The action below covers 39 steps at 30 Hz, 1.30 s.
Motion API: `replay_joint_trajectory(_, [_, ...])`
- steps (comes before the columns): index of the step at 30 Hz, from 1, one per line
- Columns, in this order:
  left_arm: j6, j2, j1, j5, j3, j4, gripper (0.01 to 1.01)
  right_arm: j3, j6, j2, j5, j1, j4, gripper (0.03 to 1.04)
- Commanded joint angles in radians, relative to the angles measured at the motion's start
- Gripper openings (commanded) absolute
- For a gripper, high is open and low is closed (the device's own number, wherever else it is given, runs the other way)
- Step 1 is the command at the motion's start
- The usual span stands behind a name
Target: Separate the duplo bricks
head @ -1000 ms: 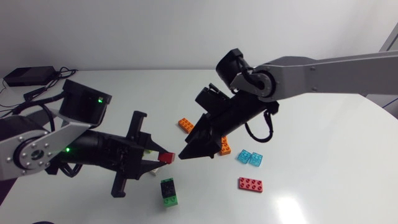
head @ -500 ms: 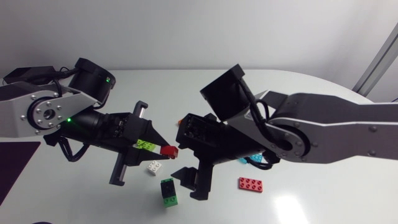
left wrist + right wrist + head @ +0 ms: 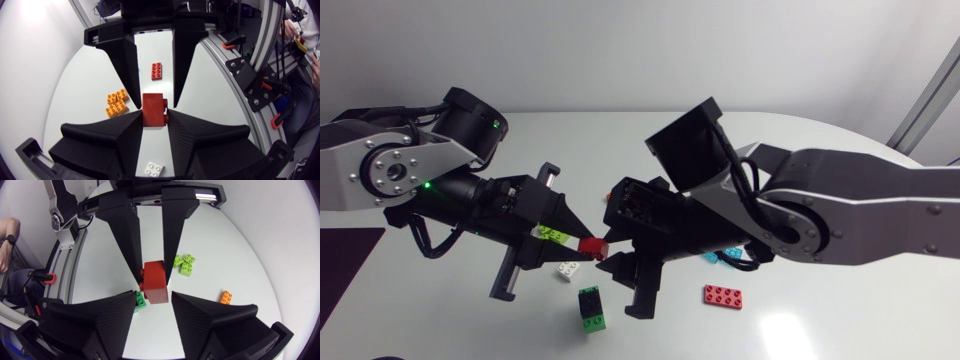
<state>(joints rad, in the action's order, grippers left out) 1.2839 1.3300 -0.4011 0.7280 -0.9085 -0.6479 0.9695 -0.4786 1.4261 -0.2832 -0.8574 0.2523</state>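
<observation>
White and glossy, the tabletop (image 3: 840, 320) is strewn with loose coloured plastic bricks (image 3: 722, 295) beneath the chunky red plastic duplo brick (image 3: 152, 104), which is clamped at the left gripper's (image 3: 155, 120) fingertips and flanked, seemingly untouched, by the right gripper's (image 3: 154, 296) closing fingers.

Bench (image 3: 860, 250): white, glossy top with a rounded far edge.
Light: a bright glare patch (image 3: 787, 335) on the bench near its front edge.
Shadows: soft, grey, lying mid-bench.
Left edge of the bench: a dark purple patch (image 3: 345, 255); what it is cannot be told.
</observation>
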Motion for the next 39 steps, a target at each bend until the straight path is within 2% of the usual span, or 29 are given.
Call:
replay_joint_trajectory(1, [-0.020,0.015,-0.007,0.019,-0.033,-0.024,0.274,-0.026,0.009,-0.019,0.006,0.006,-0.012,0.35])
replay_joint_trajectory(3, [-0.020,0.015,-0.007,0.022,-0.035,-0.033,0.274,-0.025,0.009,-0.019,0.006,0.006,-0.012,0.23])
replay_joint_trajectory(10, [-0.015,0.031,-0.004,0.030,-0.055,-0.076,0.284,-0.025,0.012,-0.018,0.001,0.006,-0.010,0.21])
replay_joint_trajectory(15, [-0.003,0.040,0.001,0.030,-0.073,-0.116,0.579,-0.022,0.017,-0.019,-0.001,0.011,-0.004,0.20])
replay_joint_trajectory(18, [0.011,0.040,0.004,0.030,-0.075,-0.134,0.885,-0.018,0.023,-0.019,-0.007,0.024,0.002,0.20])
replay_joint_trajectory(19, [0.011,0.038,0.007,0.030,-0.075,-0.134,0.926,-0.015,0.025,-0.018,-0.014,0.035,0.008,0.20])
replay_joint_trajectory(24, [0.034,0.028,0.034,0.030,-0.073,-0.133,0.933,0.015,0.035,0.007,-0.108,0.107,0.051,0.20])
replay_joint_trajectory(28, [0.078,-0.011,0.050,0.028,-0.038,-0.122,0.949,0.092,0.038,0.102,-0.281,0.233,0.151,0.20])
replay_joint_trajectory(30, [0.080,-0.051,0.053,0.010,0.014,-0.052,0.949,0.144,0.040,0.181,-0.356,0.299,0.205,0.20])
replay_joint_trajectory(33, [0.066,-0.118,0.018,-0.068,0.125,0.106,0.949,0.261,0.011,0.333,-0.432,0.365,0.351,0.20])
replay_joint_trajectory(36, [0.068,-0.161,-0.031,-0.162,0.229,0.246,0.949,0.362,-0.034,0.473,-0.475,0.382,0.512,0.20])
replay_joint_trajectory(39, [0.071,-0.175,-0.059,-0.219,0.286,0.329,0.949,0.428,-0.040,0.562,-0.505,0.382,0.601,0.20])
